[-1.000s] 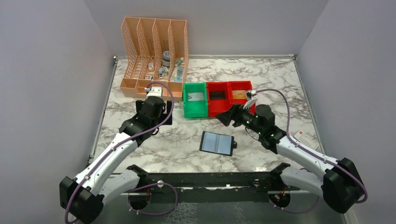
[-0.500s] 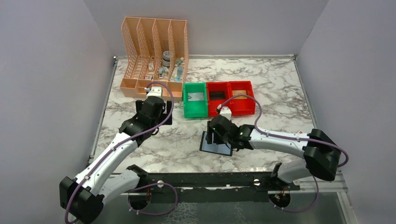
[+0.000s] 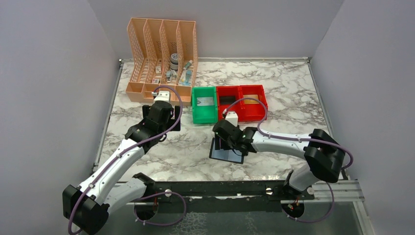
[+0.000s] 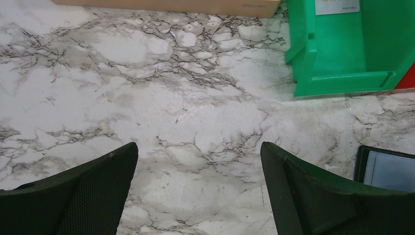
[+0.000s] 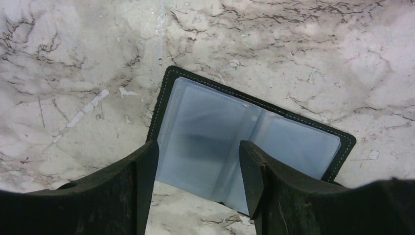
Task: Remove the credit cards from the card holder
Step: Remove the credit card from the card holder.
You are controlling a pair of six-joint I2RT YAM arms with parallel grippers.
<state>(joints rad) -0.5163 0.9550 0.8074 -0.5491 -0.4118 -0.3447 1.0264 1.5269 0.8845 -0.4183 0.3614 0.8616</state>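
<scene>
Hovering straight above the open card holder (image 5: 288,142), your right gripper (image 5: 198,152) stands spread over one panel; your left gripper (image 4: 198,154), spread wide, sits farther off.

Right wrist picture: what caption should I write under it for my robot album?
The right gripper poised, jaws apart, above the open card holder lying flat on the marble table.

Bright, even overhead light, soft shadows, sharp focus; faint sheen on the card holder (image 5: 205,127).
</scene>
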